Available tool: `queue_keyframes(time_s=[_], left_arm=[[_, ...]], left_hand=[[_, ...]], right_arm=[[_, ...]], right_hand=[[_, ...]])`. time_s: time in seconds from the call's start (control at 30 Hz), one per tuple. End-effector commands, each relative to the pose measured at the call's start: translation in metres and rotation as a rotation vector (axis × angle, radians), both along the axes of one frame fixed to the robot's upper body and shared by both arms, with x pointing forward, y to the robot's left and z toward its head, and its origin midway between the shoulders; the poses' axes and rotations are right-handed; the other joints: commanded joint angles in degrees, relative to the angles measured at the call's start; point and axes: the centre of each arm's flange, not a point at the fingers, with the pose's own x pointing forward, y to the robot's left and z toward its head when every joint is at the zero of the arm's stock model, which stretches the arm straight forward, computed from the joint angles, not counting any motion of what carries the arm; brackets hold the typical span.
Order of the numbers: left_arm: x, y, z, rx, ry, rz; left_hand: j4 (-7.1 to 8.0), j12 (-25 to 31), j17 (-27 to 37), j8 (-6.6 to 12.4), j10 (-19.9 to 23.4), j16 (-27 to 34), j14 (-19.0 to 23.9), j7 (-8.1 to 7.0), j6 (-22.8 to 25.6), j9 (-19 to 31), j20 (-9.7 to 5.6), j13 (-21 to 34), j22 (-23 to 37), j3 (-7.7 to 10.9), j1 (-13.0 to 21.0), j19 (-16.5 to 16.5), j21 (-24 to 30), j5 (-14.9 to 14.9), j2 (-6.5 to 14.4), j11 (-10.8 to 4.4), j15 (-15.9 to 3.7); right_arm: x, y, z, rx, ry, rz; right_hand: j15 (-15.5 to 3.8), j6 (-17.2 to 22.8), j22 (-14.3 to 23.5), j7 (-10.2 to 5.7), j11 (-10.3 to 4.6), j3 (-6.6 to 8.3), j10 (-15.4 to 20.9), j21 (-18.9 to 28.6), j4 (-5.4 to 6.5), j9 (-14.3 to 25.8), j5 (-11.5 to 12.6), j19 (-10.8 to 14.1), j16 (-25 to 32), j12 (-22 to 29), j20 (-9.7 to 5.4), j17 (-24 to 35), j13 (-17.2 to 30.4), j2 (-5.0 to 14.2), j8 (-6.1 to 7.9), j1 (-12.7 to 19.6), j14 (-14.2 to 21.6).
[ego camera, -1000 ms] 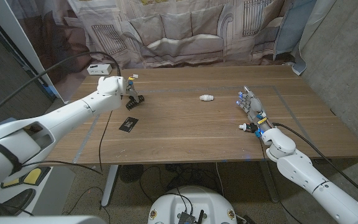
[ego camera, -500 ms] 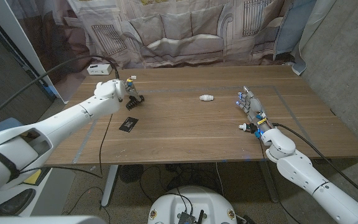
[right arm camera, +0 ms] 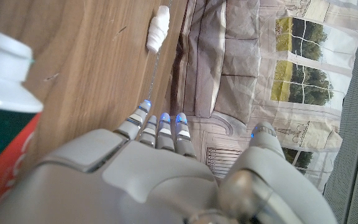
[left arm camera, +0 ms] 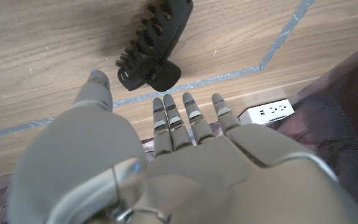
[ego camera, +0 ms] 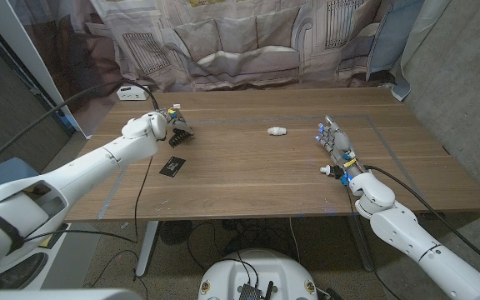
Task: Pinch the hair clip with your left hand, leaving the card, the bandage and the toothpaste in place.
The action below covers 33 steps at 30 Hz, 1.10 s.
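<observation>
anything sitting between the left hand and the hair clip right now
Nothing visible does. In the left wrist view the hair clip lies on bare wood just past the left hand, its fingertips apart from it. The card lies nearer the robot, off that line.

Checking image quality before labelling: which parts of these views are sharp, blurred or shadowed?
Left wrist view: hair clip sharp, casting a soft shadow; left hand slightly soft. Right wrist view: toothpaste close and blurred, bandage clearer. Head view: evenly lit, no glare.
</observation>
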Motion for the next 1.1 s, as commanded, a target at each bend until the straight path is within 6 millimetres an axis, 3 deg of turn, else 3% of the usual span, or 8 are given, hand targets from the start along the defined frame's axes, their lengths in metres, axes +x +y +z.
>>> queue_keyframes(time_s=[0.03, 0.23, 0.67, 0.87, 1.1], left_arm=[[-0.003, 0.003, -0.012, -0.12, -0.095, -0.059], [-0.012, -0.001, -0.012, -0.149, -0.146, -0.106], [-0.025, -0.012, -0.017, -0.282, -0.25, -0.185], [-0.034, -0.018, -0.018, -0.347, -0.272, -0.214], [-0.047, -0.032, -0.018, -0.434, -0.286, -0.271]], left_hand=[[0.45, 0.71, 0.28, 0.47, 0.24, 0.25, -0.21, 0.07, 0.26, 0.17, 0.12, -0.09, 0.18, -0.14, -1.12, -0.39, 0.06, 0.28, -0.04, 0.26, 0.1], [0.83, 1.03, 0.3, 0.83, 0.62, 0.48, 0.1, 0.81, 0.93, 0.13, -0.92, -0.34, 0.2, -0.42, -2.18, -0.15, 0.29, 0.28, 0.0, 0.97, 0.42], [1.14, 1.14, 0.29, 0.96, 0.48, 0.52, 0.05, 1.19, 1.18, 0.06, -0.67, -0.68, 0.22, -0.59, -3.18, 0.08, 0.48, 0.26, 0.16, 1.99, 0.92], [1.15, 1.26, 0.27, 1.05, 0.64, 0.58, 0.21, 1.18, 1.45, 0.04, -0.73, -0.81, 0.23, -0.61, -3.41, 0.15, 0.54, 0.25, 0.2, 2.11, 0.95], [1.36, 1.38, 0.29, 1.01, 0.79, 0.64, 0.3, 2.23, 1.43, 0.0, -0.62, -1.01, 0.25, -0.69, -4.02, 0.09, 0.55, 0.22, 0.34, 2.46, 1.23]], right_arm=[[0.0, 0.006, 0.001, 0.003, -0.011, 0.003], [0.002, 0.01, 0.002, 0.003, -0.016, 0.014], [0.004, 0.01, 0.005, 0.01, -0.037, 0.024], [0.002, 0.005, 0.006, 0.032, -0.062, 0.029], [-0.001, -0.01, 0.01, 0.028, -0.085, 0.048]], right_hand=[[0.24, 0.32, 0.2, -0.35, 0.2, -0.23, 0.48, 0.11, -0.11, 0.13, -0.05, 0.18, -0.35, -0.06, 0.18, 0.19, 0.34, 0.0, 0.03, 0.44, 0.2], [0.16, 0.39, 0.2, -0.26, 0.18, -0.25, 0.54, 0.12, -0.1, 0.13, -0.05, 0.21, -0.34, -0.05, 0.12, 0.19, 0.34, -0.01, 0.06, 0.42, 0.22], [-0.11, 0.59, 0.19, -0.12, 0.18, -0.28, 0.79, 0.43, -0.1, 0.13, -0.04, 1.1, -0.15, 0.02, -0.21, 0.19, 0.34, 0.01, 0.12, 0.46, 0.73], [-0.26, 0.83, 0.19, -0.16, 0.21, -0.29, 1.14, 0.53, -0.11, 0.13, -0.03, 1.46, -0.05, 0.14, -0.57, 0.19, 0.34, 0.02, 0.2, 0.48, 1.04], [-0.5, 1.6, 0.18, -0.38, 0.2, -0.27, 1.73, 0.64, -0.12, 0.13, -0.02, 1.96, 0.09, 0.31, -0.75, 0.18, 0.34, 0.12, 0.45, 0.57, 1.48]])
